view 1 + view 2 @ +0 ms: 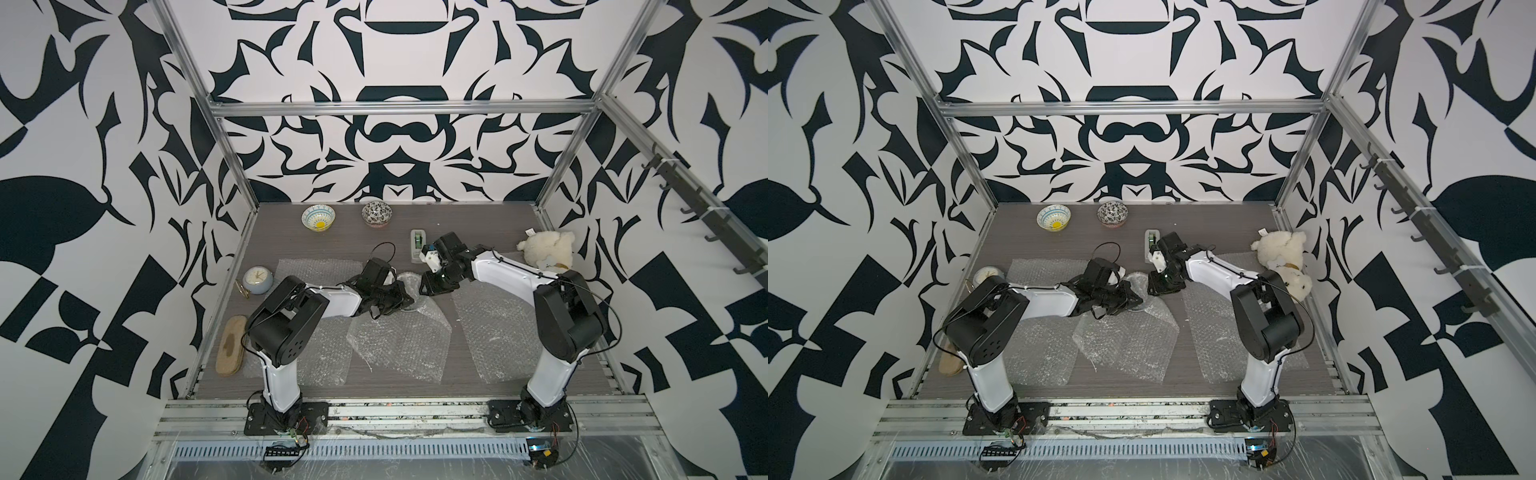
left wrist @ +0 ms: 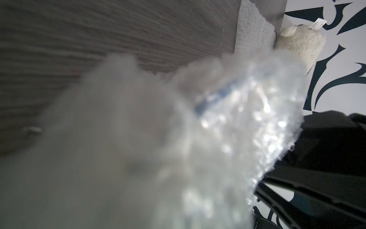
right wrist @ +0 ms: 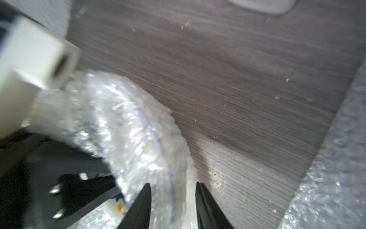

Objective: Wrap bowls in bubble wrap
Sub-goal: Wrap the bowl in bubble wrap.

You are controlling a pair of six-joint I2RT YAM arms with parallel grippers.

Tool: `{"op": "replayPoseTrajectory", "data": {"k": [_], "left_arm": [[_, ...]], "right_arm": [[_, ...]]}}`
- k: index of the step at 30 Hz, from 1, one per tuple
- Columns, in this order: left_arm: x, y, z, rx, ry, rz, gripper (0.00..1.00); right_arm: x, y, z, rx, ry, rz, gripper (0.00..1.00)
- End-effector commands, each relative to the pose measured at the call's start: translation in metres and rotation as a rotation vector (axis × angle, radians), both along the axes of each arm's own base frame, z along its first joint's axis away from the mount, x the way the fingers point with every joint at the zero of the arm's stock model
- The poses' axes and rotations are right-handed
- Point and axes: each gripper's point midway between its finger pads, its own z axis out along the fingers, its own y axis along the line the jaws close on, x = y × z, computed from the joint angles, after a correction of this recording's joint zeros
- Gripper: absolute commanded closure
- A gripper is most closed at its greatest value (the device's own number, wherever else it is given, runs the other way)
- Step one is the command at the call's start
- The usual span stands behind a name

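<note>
Centre of the grey wood-grain bench: the blue-patterned ceramic bowl sits under the folded-over far end of the crumpled middle sheet of clear bubble wrap. Its blue rim line shows through the plastic in both wrist views, and a bit of its blue-and-yellow pattern shows in the right one. Left jaws are together, apparently pinching that fold to hold it draped over the bowl; the pinch itself is hidden by wrap right against the left wrist lens. Right jaws stand apart, straddling the covered rim from the opposite side. Reads as a release or a regrip, can't tell which. Contents of that bowl: can't tell through the bubbles. The other two stand at the back of the bench, upright, bare and empty: light blue-and-white bowl with yellow centre and black-and-white floral bowl, both apart from any wrap. A flat left sheet of clear bubble wrap and a flat right sheet flank the middle one, presumably one per unwrapped bowl. This wrap looks partial: the near half of the middle sheet lies loose. Risk: the fold springs back once the left jaws let go.
</note>
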Motion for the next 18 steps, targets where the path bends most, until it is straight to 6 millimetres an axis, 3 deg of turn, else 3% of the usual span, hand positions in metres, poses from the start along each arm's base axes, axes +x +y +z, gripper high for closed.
{"op": "replayPoseTrajectory", "data": {"k": [1,4,6,10,18], "left_arm": [[-0.002,0.001,-0.006,0.035,0.009,-0.011,1.00],[-0.002,0.003,-0.005,0.044,0.003,-0.010,1.00],[-0.001,0.004,-0.003,0.049,-0.001,-0.009,1.00],[0.001,0.001,-0.001,0.048,-0.006,-0.016,1.00],[0.004,-0.001,0.003,0.052,-0.014,-0.021,1.00]], "right_arm": [[-0.002,0.002,0.022,0.063,-0.006,0.017,0.59],[0.003,-0.002,0.037,0.084,-0.038,0.001,0.62],[0.006,0.000,0.048,0.093,-0.055,-0.008,0.77],[-0.001,0.030,0.064,0.163,-0.061,0.065,0.91],[0.004,0.066,0.045,0.260,0.007,0.093,0.95]]}}
